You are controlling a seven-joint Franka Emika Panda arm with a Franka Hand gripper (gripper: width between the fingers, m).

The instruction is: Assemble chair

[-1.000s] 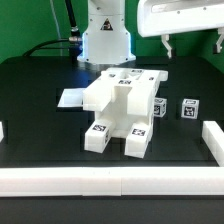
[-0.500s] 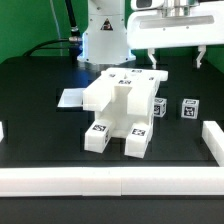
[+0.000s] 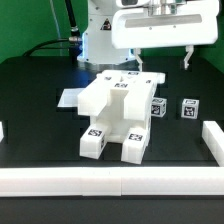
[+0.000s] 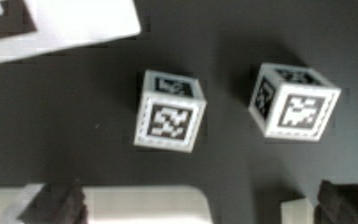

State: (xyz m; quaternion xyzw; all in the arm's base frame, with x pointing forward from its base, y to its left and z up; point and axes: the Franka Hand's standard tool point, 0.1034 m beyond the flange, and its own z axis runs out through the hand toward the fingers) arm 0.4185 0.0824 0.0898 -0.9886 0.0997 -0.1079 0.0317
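White plastic, glossy and likely slippery, is what we must grip. We would lower the pincer [image 3: 164, 60], which is spread wide and holding nothing, squarely over the small tagged block [image 3: 157, 107] and close on its flat sides. The pincer hangs above the small blocks beside the partly built chair [image 3: 112, 118], which sits in the middle of the desk [image 3: 40, 130]. A second block [image 3: 188, 106] stands near the first, and we judge it could catch a finger. The chair's body crowds the nearer block. Beyond the chair lies the marker board [image 3: 70, 98], and a border rail [image 3: 110, 182] runs along the front.
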